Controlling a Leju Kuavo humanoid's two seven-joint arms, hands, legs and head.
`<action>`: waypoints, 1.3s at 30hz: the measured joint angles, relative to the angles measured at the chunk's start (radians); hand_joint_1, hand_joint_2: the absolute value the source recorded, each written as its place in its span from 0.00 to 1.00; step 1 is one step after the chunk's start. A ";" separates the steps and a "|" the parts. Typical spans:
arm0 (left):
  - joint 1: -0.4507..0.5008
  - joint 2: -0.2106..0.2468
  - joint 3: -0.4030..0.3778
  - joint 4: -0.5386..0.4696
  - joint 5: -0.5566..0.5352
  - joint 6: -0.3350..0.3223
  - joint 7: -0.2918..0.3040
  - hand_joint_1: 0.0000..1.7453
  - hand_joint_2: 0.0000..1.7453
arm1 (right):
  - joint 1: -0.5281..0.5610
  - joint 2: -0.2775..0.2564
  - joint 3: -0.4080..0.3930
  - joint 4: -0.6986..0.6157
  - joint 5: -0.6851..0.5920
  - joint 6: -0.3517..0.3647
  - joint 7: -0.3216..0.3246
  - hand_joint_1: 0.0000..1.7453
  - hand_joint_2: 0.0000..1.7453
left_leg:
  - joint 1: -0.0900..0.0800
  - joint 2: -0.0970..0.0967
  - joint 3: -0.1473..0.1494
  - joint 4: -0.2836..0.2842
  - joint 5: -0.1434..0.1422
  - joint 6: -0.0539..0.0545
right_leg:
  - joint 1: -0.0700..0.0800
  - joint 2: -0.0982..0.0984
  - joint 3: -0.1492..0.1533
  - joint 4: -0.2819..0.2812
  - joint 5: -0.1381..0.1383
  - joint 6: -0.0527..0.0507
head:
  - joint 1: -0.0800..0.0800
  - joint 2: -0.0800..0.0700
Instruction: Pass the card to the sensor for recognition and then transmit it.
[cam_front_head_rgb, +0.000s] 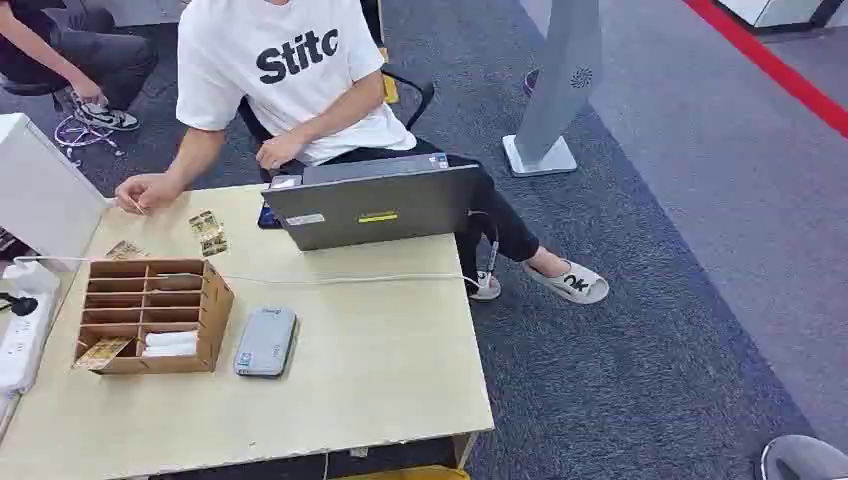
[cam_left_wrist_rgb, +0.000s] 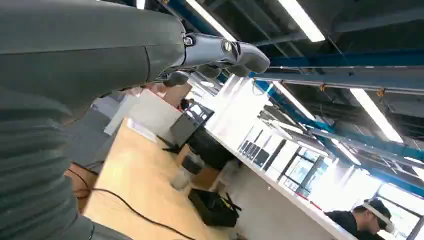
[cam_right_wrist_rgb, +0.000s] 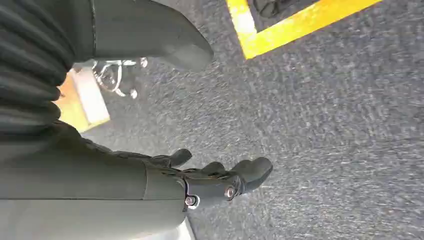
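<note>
Patterned cards (cam_front_head_rgb: 207, 232) lie on the wooden table (cam_front_head_rgb: 380, 370) to the left of the laptop, and another card (cam_front_head_rgb: 125, 250) lies behind the wooden organiser (cam_front_head_rgb: 150, 313). One more card (cam_front_head_rgb: 103, 352) sticks out of the organiser's lowest slot. The flat grey sensor (cam_front_head_rgb: 265, 341) lies just right of the organiser. My left hand (cam_left_wrist_rgb: 220, 52) is raised with its fingers stretched out, holding nothing. My right hand (cam_right_wrist_rgb: 220, 180) hangs over the grey carpet, fingers apart and empty.
A seated person in a white T-shirt (cam_front_head_rgb: 285, 70) rests a hand (cam_front_head_rgb: 143, 190) on the table's far left. A grey laptop (cam_front_head_rgb: 375, 205) stands at the far edge. A white cable (cam_front_head_rgb: 340, 279) crosses the table. A power strip (cam_front_head_rgb: 22, 340) lies left.
</note>
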 joint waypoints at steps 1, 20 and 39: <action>-0.026 0.019 -0.030 0.019 -0.023 0.010 0.036 0.00 1.00 | 0.000 0.000 0.004 0.000 0.007 0.001 0.007 0.00 1.00 | 0.000 0.000 0.000 0.000 0.001 -0.001 | 0.000 0.000 -0.001 0.000 0.001 0.000 | 0.000 0.000; -0.609 0.157 -0.526 0.434 -0.286 -0.020 0.373 0.00 1.00 | -0.003 -0.011 0.092 0.000 0.123 0.053 0.034 0.00 1.00 | 0.000 0.002 -0.009 0.001 0.010 -0.001 | 0.001 0.003 -0.008 0.001 0.011 0.000 | 0.000 0.000; -0.679 0.136 -0.617 0.490 -0.290 -0.063 0.404 1.00 1.00 | -0.001 -0.011 0.110 0.005 0.142 0.053 0.053 0.00 1.00 | 0.000 0.004 -0.011 0.001 0.010 -0.001 | 0.001 0.005 -0.011 0.001 0.011 0.000 | 0.000 0.000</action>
